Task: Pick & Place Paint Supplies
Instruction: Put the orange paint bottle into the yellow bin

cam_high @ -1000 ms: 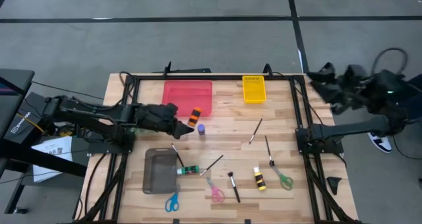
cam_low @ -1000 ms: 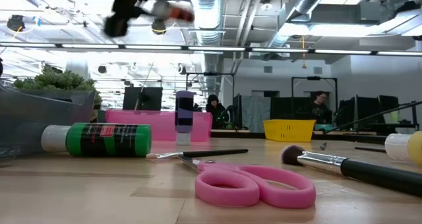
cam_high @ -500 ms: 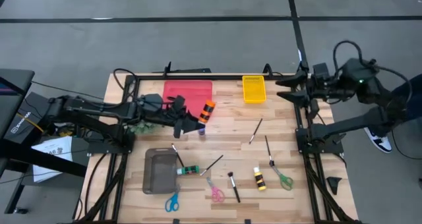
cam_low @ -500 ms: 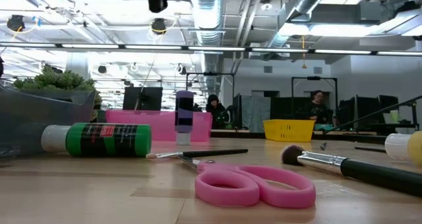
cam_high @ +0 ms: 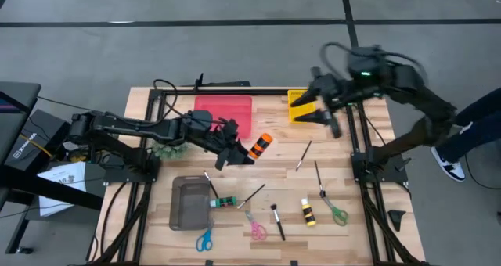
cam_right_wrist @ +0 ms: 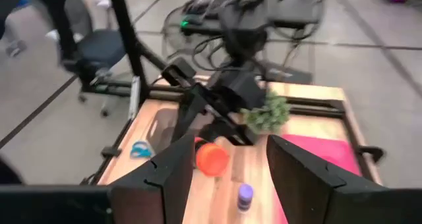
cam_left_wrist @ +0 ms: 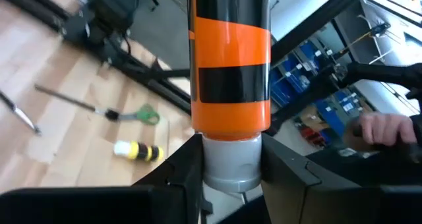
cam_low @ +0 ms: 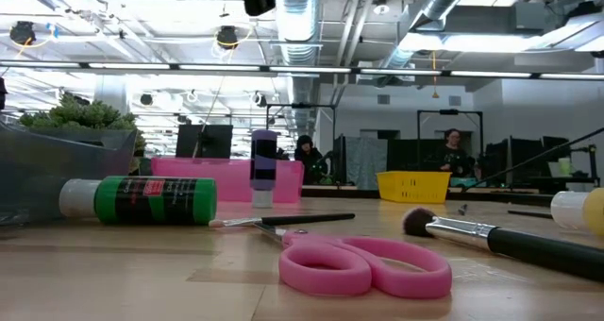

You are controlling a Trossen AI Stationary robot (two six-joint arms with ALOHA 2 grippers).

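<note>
An orange-and-black paint bottle [cam_high: 261, 144] hangs above the table's middle, with my left gripper [cam_high: 247, 154] shut on it. A purple bottle [cam_low: 264, 165] stands upright on its base beyond the green bottle [cam_high: 223, 201], which lies on its side by the grey tray [cam_high: 188, 206]. A yellow-and-black bottle [cam_high: 308, 212] and thin brushes [cam_high: 303, 155] lie on the table's right half. My right gripper [cam_high: 311, 109] hovers open, high over the yellow bin [cam_high: 301, 108], with nothing between its fingers [cam_right_wrist: 168, 174]. My left gripper pinches the bottle's pale grey cap [cam_left_wrist: 231, 166] between its two fingers [cam_left_wrist: 181, 178]. The fingers come roughly level from the table's left. The bottle sticks out beyond them along their line, its base end away from the gripper, lifted clear of the table.
A red tray [cam_high: 225, 113] sits at the far middle, and a fuzzy green tuft [cam_high: 166, 150] under my left arm. Blue [cam_high: 204, 239], pink [cam_high: 256, 228] and green scissors [cam_high: 337, 214] lie near the front edge. A person's hand [cam_left_wrist: 382, 128] shows beyond the table.
My left gripper has carried the orange-and-black bottle up and toward the table's right, rolling as it went, and its hold is unchanged. My right arm has swung in from beyond the table's right edge to above the yellow bin, tipping forward, its fingers still apart.
</note>
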